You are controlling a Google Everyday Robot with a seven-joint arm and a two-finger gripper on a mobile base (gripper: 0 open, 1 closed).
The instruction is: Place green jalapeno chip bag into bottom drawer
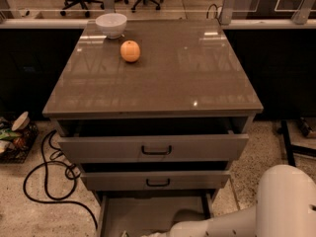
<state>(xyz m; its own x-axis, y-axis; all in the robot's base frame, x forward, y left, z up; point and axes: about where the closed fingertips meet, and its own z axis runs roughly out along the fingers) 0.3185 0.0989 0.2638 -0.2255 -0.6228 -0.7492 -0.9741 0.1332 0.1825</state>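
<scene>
Camera view has the bottom drawer (pixel 129 215) pulled out at 6 o'clock, and the white arm (pixel 232 223) reaches in from 4 o'clock with the hand (pixel 150 234) low over its grey floor at the frame's edge; apart or together, I cannot tell. The green jalapeno chip bag is barely in sight in the bottom drawer, not on the bench (pixel 163 78) beside the orange (pixel 130 51) at 11 o'clock, and it's mostly hidden at the hand. I'd judge it light, crinkly and slippery, with fragile chips inside: pinch a crimped end seam, gently.

On the cabinet top (pixel 173 78), the bowl (pixel 111 24) lies at eleven o'clock, the orange fruit (pixel 130 51) just before it; the gripper (pixel 150 234) reaches into the bottom drawer (pixel 138 215) at six.
</scene>
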